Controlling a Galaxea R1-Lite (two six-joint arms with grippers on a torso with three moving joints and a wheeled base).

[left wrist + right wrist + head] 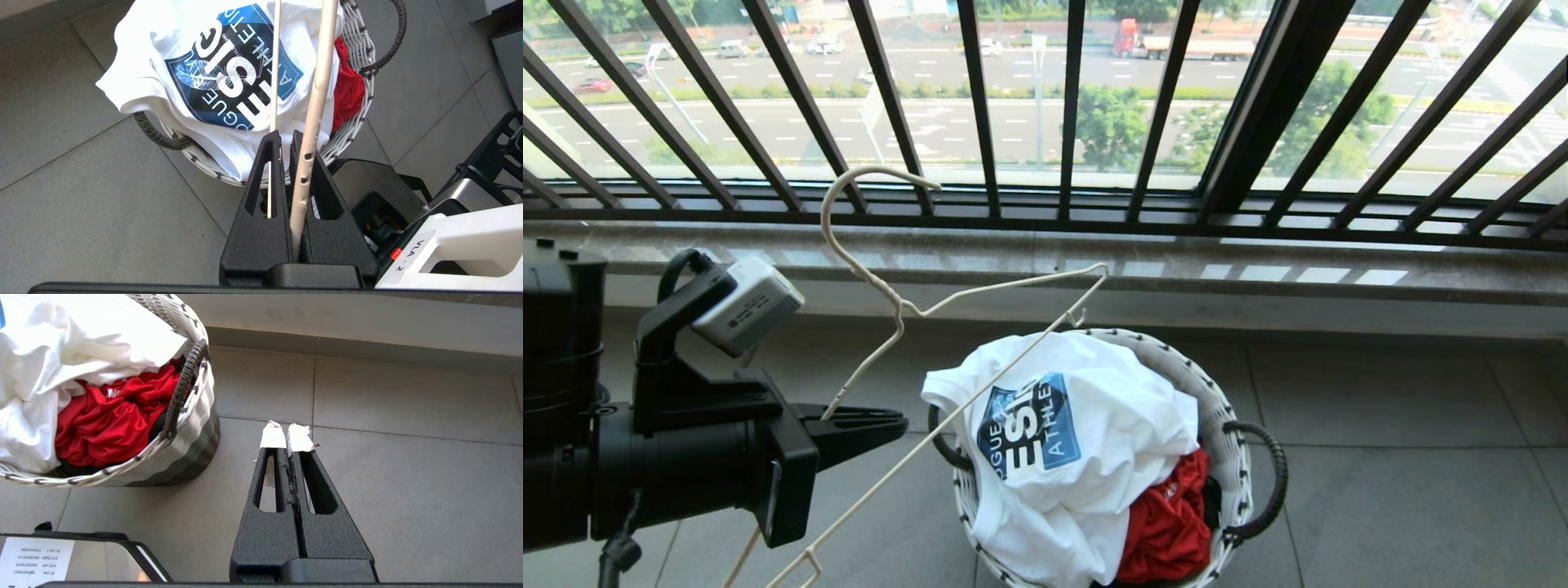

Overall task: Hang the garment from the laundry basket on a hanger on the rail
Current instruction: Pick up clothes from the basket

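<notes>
Garment (1062, 425) graphic reads "ATHLETIC"; my left hand (894, 426), reaching level beside the basket (1225, 425), grips the hanger (882, 282); right hand (286, 437) pinched shut.

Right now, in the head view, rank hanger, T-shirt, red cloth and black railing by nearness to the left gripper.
1. hanger, clamped in the left gripper
2. T-shirt, atop the basket
3. red cloth, basket's far side
4. black railing, beyond the sill

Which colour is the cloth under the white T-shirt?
Red, seen best in the right wrist view.
</notes>
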